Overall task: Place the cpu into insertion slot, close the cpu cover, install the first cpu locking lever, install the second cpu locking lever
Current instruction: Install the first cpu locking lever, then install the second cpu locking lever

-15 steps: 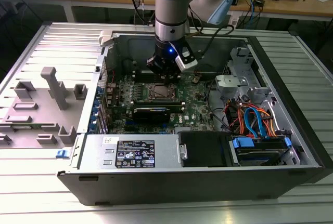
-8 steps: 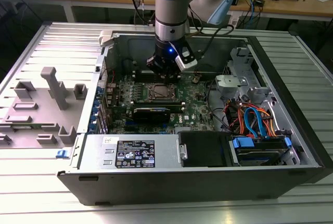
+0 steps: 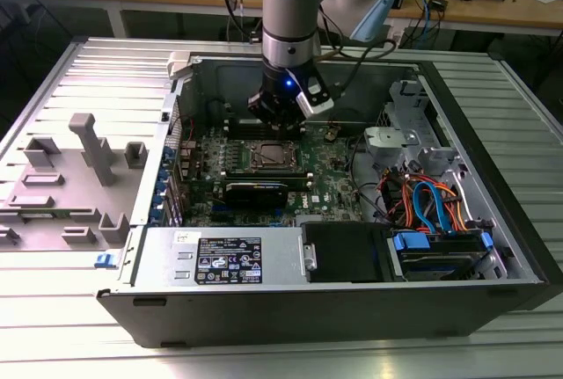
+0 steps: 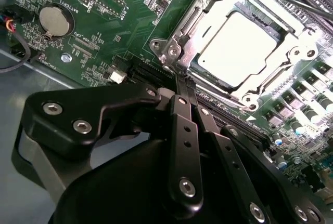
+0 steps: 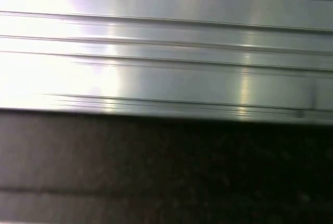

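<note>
- Closest to the lens in the second wrist view sat my gripper (image 4: 183, 81), its black fingers (image 4: 179, 107) pressed together with nothing between them, tips just beside the socket corner.
- One insertion slot (image 4: 182, 52) lay beyond on the green motherboard (image 4: 135, 16).
- One cpu cover (image 4: 283, 76) framed it, lying flat.
- One cpu (image 4: 242, 47) already sat seated inside; I judged it light, rigid and fragile, best held by its edges.
</note>
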`<action>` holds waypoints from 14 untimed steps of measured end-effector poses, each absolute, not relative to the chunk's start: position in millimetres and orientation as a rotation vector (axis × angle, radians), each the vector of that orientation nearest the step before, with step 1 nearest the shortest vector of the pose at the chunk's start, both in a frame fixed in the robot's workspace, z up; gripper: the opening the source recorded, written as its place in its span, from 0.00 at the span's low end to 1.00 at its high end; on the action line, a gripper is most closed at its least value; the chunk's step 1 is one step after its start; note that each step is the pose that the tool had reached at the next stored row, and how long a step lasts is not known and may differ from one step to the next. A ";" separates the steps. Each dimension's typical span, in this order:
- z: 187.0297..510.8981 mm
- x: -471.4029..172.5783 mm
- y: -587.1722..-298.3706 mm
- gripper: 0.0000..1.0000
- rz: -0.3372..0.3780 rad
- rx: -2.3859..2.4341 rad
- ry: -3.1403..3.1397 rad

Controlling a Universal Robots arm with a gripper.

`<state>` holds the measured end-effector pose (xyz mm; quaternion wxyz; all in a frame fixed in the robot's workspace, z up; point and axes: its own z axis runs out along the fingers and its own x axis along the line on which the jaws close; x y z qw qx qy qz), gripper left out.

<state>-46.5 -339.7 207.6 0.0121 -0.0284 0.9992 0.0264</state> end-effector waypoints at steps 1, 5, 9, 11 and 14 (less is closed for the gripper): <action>207.7 -46.5 -339.8 0.11 0.083 -0.089 3.115; 207.8 -46.5 -347.9 0.11 0.082 -0.089 3.115; 207.9 -46.5 -348.0 0.11 0.080 -0.089 3.115; 207.8 -46.5 -348.0 0.11 0.080 -0.089 3.115; 207.9 -46.5 -348.0 0.11 0.080 -0.089 3.115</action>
